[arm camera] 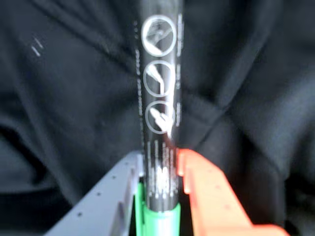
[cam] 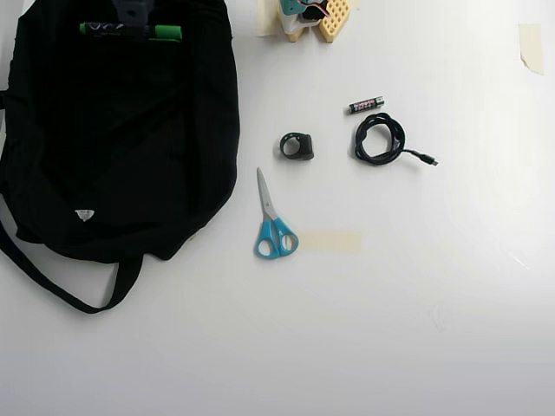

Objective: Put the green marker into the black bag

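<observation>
White worktop (cam: 416,329) all around, pretty uncluttered, and going left to right in the overhead view: the black bag (cam: 113,156) takes up the whole left side, straps trailing off toward the bottom, little white tag near its lower edge. Up at the bag's top end the green marker (cam: 130,31) sits crosswise above the fabric, and the wrist view shows why: the tool (arm camera: 160,169) is clamped on the barrel, grey finger one side, orange the other, green end poking back between them. So it's carried, not dropped, with black cloth filling everything behind it. I'd guess it's being held over the bag to line up a release, though I can't spot the actual opening from here. Further right come the blue-handled scissors (cam: 273,221), a small black ring-shaped thing (cam: 297,146), a battery (cam: 366,105) and a coiled black cable (cam: 381,140), all well clear of the bag.
</observation>
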